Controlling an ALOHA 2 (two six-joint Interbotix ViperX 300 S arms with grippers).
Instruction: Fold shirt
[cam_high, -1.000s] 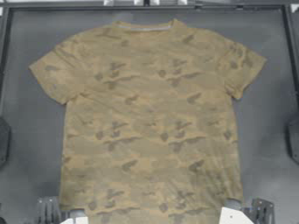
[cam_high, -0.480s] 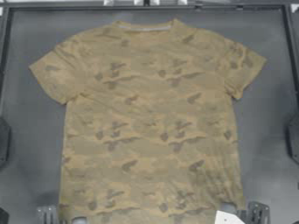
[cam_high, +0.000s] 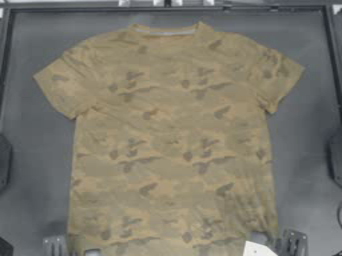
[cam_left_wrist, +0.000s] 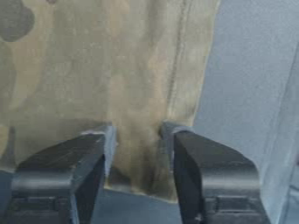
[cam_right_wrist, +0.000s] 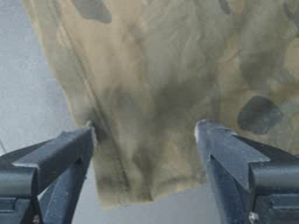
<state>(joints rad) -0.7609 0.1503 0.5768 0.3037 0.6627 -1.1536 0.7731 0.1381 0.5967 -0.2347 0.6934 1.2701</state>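
Shirt (cam_high: 170, 135) flat on table (cam_high: 310, 125), both grippers at hem.

Right pincer (cam_right_wrist: 146, 144) spread wide, straddling shirt (cam_right_wrist: 169, 87) hem corner

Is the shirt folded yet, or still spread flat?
Spread flat. The shirt lies open on the table, both sleeves out, collar at the top, with no layer doubled over.
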